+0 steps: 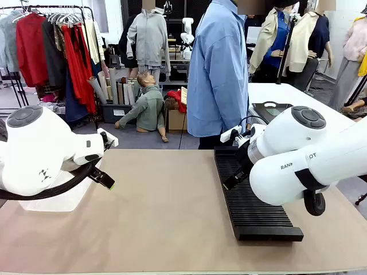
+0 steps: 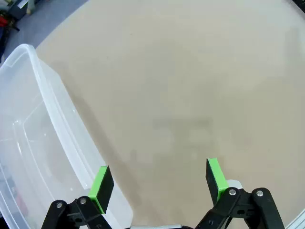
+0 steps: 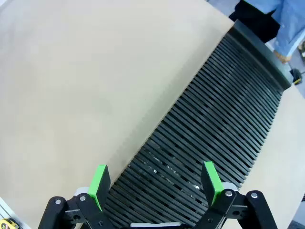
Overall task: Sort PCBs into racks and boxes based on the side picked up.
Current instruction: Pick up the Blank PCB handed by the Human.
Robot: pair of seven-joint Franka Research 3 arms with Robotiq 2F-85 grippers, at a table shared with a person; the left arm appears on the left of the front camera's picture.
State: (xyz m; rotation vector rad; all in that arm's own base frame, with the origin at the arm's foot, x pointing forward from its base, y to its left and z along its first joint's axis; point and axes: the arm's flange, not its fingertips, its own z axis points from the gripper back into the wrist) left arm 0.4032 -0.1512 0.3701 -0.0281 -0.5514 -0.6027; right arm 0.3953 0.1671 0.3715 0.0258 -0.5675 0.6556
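Rack (image 1: 248,209), long, black and ribbed with many narrow slots, lies on the tan table (image 1: 166,206) at the lower right of the front view, running from the far edge toward the near one, with the white right arm across part of it. In the right wrist view the rack (image 3: 219,119) runs as a diagonal band from the upper right to the bottom centre. The right gripper (image 3: 156,183) sits over it with jaws spread wide and nothing between the 2 green pads (image 3: 100,185); the left pad is near the rack's edge beside bare table, the right pad over the slots. The clear plastic box (image 1: 57,203) stands at the lower left of the front view, partly behind the left arm. In the left wrist view the box (image 2: 59,107) takes up the left side. The left gripper (image 2: 158,183) is likewise released and holds nothing, 1 pad over the box's rim and the other over bare table. A person in a blue shirt (image 1: 218,74) stands at the far side, upper centre.
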